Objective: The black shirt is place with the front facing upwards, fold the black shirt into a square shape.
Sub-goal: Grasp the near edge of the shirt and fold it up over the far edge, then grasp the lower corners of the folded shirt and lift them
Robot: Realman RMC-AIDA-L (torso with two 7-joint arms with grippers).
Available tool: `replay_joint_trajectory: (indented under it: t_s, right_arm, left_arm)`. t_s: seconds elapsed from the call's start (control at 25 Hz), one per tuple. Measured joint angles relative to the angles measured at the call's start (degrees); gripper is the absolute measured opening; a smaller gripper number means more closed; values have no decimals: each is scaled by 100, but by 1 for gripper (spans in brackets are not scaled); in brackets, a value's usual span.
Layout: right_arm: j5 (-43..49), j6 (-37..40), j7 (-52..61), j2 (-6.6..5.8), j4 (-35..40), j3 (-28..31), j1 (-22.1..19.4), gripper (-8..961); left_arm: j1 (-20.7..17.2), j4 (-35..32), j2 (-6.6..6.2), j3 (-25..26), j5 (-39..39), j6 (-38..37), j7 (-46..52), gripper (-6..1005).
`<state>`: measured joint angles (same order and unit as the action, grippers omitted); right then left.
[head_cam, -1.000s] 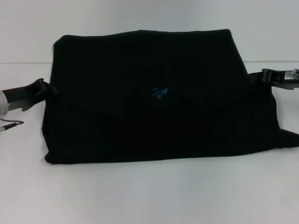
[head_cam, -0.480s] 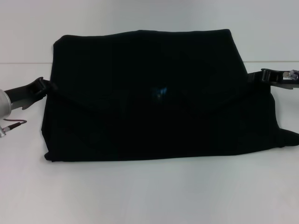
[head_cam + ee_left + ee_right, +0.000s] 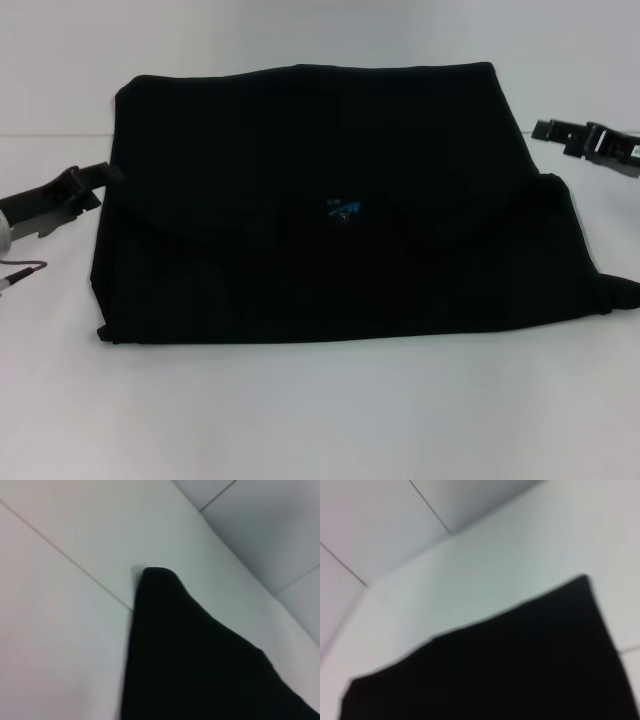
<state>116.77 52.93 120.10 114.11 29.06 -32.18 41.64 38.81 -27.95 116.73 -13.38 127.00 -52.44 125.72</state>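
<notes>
A: Where is the black shirt (image 3: 320,200) now?

B: It lies flat on the white worktop (image 3: 320,410), folded to a wide block, between the two pincers. The far part is folded over toward the near part; small blue neck label (image 3: 343,209) shows approx. in the middle.

A: And the left pincer (image 3: 95,180)?

B: Just beside the shirt's left edge, low over the worktop. It has hold of nothing; how far it is open I cannot tell. The left wrist view shows only one shirt corner (image 3: 155,575) on the worktop, no fingers.

A: Right pincer (image 3: 548,128)?

B: At the shirt's right side, near the far edge, apart from the cloth and raised a bit. It holds nothing; it is open, how far I cannot tell. A cloth tip (image 3: 620,293) sticks out on the near-right side, well apart from that pincer.
</notes>
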Motion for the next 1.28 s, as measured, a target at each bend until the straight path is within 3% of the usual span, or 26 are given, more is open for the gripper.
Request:
replay_joint_trajectory:
  t_s: [0.16,0.36,0.48,0.56,0.72,0.92,1.28]
  right_arm:
    - [-955,630,-971,-10,-16,1,-263,673]
    - [-1345,1604,-2438,56,-19,-40,-431,721]
    - [-1172,2077,-3238,143,-21,-140,-530,729]
    - [-1011,2280,-3588,223,-23,-195,-605,734]
    - [-887,2471,-3985,327,-23,-256,-788,744]
    - [-883,2648,-4221,364,-23,-269,-1020,897]
    - [-863,2663,-4233,371,-90,-272,-1088,893]
  left_arm:
    - [-124,4,-180,-8,-54,-630,22,426]
    - [-303,23,-580,-172,66,-1861,125,672]
    - [-458,28,-791,-737,78,-2286,322,717]
    - [-543,15,-851,-1144,85,-2330,390,748]
    - [-634,-84,-813,-1503,198,-2307,333,772]
    - [-661,-130,-780,-1597,228,-2259,202,773]
    - [-635,-125,-746,-1872,228,-2046,169,772]
